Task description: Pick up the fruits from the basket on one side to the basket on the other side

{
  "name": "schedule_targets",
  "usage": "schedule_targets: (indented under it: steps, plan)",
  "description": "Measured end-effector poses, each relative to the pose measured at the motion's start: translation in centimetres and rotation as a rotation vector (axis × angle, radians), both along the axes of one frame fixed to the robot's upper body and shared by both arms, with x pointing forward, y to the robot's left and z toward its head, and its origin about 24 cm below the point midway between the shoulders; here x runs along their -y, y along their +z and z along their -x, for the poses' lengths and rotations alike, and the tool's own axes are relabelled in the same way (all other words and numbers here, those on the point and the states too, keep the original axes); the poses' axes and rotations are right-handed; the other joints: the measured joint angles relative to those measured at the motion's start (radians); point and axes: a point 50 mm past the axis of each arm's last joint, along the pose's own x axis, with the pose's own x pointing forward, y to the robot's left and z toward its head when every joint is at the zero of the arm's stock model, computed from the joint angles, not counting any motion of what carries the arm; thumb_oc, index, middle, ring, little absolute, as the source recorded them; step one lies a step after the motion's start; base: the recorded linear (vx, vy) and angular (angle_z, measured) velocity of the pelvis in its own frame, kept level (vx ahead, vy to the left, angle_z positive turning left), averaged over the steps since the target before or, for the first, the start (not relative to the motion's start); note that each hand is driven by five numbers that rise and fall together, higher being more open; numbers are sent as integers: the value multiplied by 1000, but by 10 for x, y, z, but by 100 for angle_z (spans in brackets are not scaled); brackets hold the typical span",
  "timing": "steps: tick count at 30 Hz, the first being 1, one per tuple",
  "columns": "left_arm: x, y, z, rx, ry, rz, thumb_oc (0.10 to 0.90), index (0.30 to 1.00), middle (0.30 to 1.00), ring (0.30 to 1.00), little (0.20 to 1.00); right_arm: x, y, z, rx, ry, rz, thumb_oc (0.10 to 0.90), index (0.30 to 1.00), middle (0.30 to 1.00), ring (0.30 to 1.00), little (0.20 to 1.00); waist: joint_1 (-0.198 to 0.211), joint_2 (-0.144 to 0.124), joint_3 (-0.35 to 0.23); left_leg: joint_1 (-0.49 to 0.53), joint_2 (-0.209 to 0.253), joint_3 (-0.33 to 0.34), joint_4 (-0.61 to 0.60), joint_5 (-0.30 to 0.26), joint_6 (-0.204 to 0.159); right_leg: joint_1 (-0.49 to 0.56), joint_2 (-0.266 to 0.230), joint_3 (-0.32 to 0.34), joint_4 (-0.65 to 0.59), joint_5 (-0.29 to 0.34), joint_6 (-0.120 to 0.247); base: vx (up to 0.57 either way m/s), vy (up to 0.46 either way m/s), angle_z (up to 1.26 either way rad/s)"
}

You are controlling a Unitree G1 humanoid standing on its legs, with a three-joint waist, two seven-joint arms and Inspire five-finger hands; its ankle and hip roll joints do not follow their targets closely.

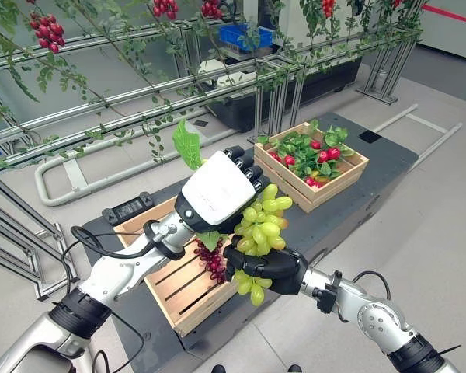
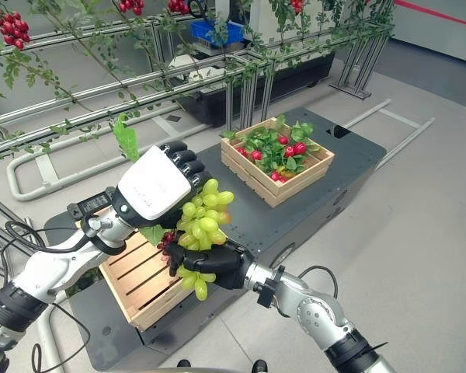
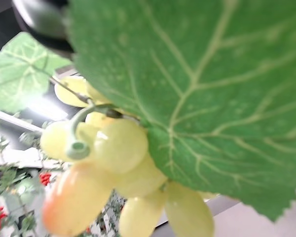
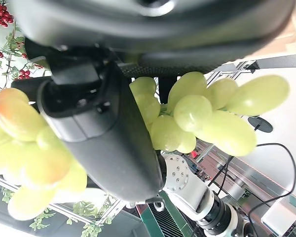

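Right hand [image 1: 268, 264] curled round one green grape bunch [image 1: 262, 225], above near crate [image 1: 179, 291]. Left hand [image 1: 217, 190] curled on bunch's top. One dark bunch [image 1: 213, 260] in near crate. Two crates; far crate [image 1: 311, 167] holds red fruit.

1. Green grape bunch [image 1: 262, 225]: leafed, hanging mid-frame above the near basket's right end.
2. Dark red grape bunch [image 1: 213, 260]: lying inside the near wooden basket [image 1: 179, 291], lower centre.
3. Far wooden basket [image 1: 311, 163]: upper right, holding red fruits among green leaves.
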Motion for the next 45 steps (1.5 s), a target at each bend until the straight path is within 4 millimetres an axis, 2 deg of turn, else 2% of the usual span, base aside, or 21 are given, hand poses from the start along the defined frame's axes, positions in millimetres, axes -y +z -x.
schedule_targets:
  steps: [1,6,11,17,22,24,25,27,30,32,33,34,36,39,41,45]
  plan:
    - [-3,-2,1,-13,18,9,800,900,900,900,900,0,-1,1,-5,-2,-5,400,300,300,300,300,-2,0,0,0,0,2,0,-1,0,0,0,1,0,0,0,-12,-52,-2]
    - [-19,-13,6,-78,87,51,800,900,900,900,900,4,-4,3,-11,-57,-37,400,300,300,300,300,-6,0,0,0,2,14,0,-3,0,-6,1,9,0,0,0,-13,-63,-5]
    - [-38,-29,15,-162,166,97,800,900,900,900,900,23,1,-3,27,-181,-71,400,300,300,300,300,-10,-3,-2,-5,6,29,0,-7,-2,-23,8,29,0,1,0,-31,-107,-13]
    - [-68,-37,18,-447,275,395,800,900,900,900,900,51,11,-11,99,-333,-87,400,300,300,300,300,-13,-14,-6,-20,21,55,1,-11,-10,-57,29,59,-4,5,-7,-69,-130,-16]
    - [-77,-34,15,-601,286,457,800,900,900,900,900,60,16,-14,132,-378,-86,400,300,300,300,300,-4,-26,0,-30,32,84,1,-13,-20,-86,49,89,-4,10,-18,-57,-100,-20]
    - [-77,-34,15,-701,247,523,800,900,900,900,900,64,16,-15,137,-390,-84,400,300,300,300,300,-7,-34,5,-28,37,81,1,-17,-25,-94,56,102,-4,8,-20,17,-17,-26]
    - [-77,-34,15,-746,225,566,800,900,900,900,900,65,17,-15,142,-398,-84,400,300,300,300,300,11,-39,8,-23,39,66,1,-25,-31,-105,63,128,-4,11,-22,31,34,-63]
    - [-80,-35,17,-841,193,647,800,900,900,900,900,65,17,-15,142,-398,-87,400,300,300,300,300,18,-38,17,-10,38,11,1,-37,-30,-105,69,168,-4,22,-28,24,71,-67]
    - [-73,-46,19,-1007,71,862,800,900,900,900,900,64,17,-15,145,-393,-87,400,300,300,300,300,48,-46,35,11,9,-90,42,-69,-4,-101,49,264,0,35,-16,-3,173,-76]
    - [-62,-51,20,-1082,-33,980,800,900,900,900,900,63,19,-16,154,-388,-87,400,300,300,300,300,44,-38,47,15,-16,-153,64,-105,24,-101,34,303,0,41,-5,-9,212,-69]
    - [-56,-50,20,-1119,-98,1009,800,900,900,900,900,62,21,-18,164,-384,-90,400,300,300,300,300,42,-32,60,28,-26,-183,56,-125,-3,-107,32,323,0,50,10,-55,298,-77]
    - [-54,-49,21,-1164,-150,1027,800,900,900,900,900,59,20,-18,161,-378,-95,400,300,300,300,300,47,-45,67,33,-63,-219,73,-138,19,-114,20,366,0,56,17,-67,375,-92]
    - [-49,-52,22,-1280,-269,1076,800,900,900,900,900,55,18,-16,148,-373,-110,400,300,300,300,300,39,-57,74,44,-95,-213,78,-141,42,-116,-4,391,0,65,31,-69,269,-60]
    - [-21,-59,22,-1498,-502,1081,800,900,900,900,900,44,13,-14,120,-369,-157,400,300,300,300,300,32,-58,74,69,-125,-166,63,-139,66,-116,-29,384,1,84,58,-124,347,-38]
    - [-3,-61,20,-1587,-591,1060,800,900,900,900,900,38,8,-15,97,-385,-194,400,300,300,300,300,29,-57,74,77,-132,-151,55,-135,76,-118,-37,384,1,88,64,-118,264,-27]
    - [-1,-66,14,-1644,-632,1110,800,900,900,900,900,37,6,-16,95,-411,-216,400,300,300,300,300,-22,-57,74,87,-157,-124,54,-141,89,-124,-48,388,11,97,76,-143,273,-25]
